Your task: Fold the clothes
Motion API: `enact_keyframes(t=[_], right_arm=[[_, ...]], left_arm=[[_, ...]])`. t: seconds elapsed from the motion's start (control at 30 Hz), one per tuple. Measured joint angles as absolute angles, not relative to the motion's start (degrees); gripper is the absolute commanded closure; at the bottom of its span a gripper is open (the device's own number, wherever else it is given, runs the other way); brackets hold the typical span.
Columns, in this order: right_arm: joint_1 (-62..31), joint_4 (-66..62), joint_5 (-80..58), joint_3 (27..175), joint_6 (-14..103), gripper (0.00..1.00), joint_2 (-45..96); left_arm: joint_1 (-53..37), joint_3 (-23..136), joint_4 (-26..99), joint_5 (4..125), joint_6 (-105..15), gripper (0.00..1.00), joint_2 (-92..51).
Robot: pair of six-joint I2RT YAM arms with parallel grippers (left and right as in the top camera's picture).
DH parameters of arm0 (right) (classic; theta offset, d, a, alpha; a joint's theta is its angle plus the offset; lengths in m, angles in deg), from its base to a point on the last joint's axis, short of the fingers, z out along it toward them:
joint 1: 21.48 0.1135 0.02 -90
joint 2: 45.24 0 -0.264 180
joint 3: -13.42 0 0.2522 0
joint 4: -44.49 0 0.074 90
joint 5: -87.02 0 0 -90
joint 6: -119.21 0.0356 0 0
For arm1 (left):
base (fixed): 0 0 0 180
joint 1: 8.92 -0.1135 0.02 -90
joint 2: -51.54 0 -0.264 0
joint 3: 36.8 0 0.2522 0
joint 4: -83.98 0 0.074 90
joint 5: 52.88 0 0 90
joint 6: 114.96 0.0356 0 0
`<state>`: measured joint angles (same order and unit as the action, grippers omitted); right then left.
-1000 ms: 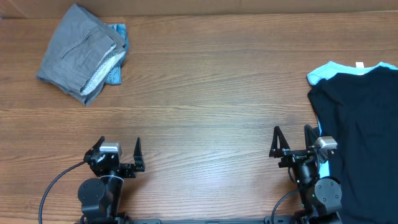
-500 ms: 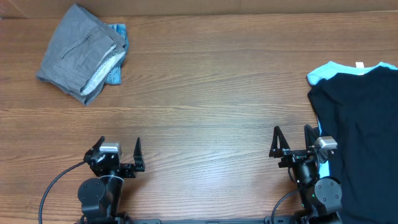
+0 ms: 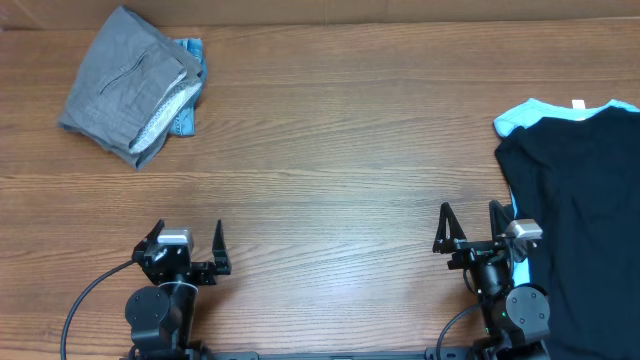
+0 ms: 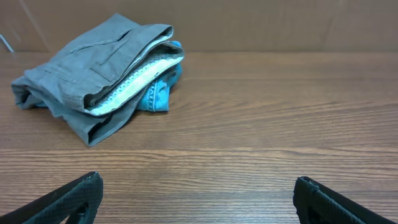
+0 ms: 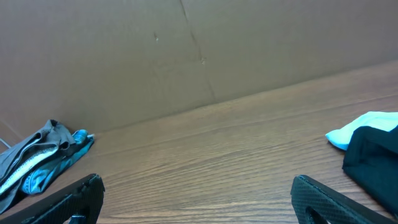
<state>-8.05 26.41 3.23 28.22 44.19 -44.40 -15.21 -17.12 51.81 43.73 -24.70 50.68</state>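
A folded stack of clothes (image 3: 133, 87), grey trousers on top with a white knit layer and blue denim under it, lies at the far left; it also shows in the left wrist view (image 4: 99, 68) and the right wrist view (image 5: 37, 163). An unfolded black shirt (image 3: 585, 220) lies over a light blue garment (image 3: 525, 115) at the right edge; its corner shows in the right wrist view (image 5: 373, 155). My left gripper (image 3: 186, 246) (image 4: 198, 186) is open and empty near the front edge. My right gripper (image 3: 470, 228) (image 5: 198, 186) is open and empty, just left of the black shirt.
The wooden table (image 3: 340, 150) spreads between the two piles. A brown cardboard wall (image 5: 186, 56) stands along the table's far edge.
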Motion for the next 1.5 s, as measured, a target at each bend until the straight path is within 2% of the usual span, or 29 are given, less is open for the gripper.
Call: enact_keyframes(t=[1.13, 1.5], right_arm=[[-8.05, 26.46, 3.23, 28.22, 44.17, 0.0, -44.4], [-8.05, 26.43, -3.43, 28.22, 44.83, 0.0, -44.4]], left_arm=[[-15.21, -17.12, 51.81, 43.79, -25.51, 0.01, 50.68], [-15.21, -17.1, 53.51, 51.33, -28.55, 0.0, 50.68]])
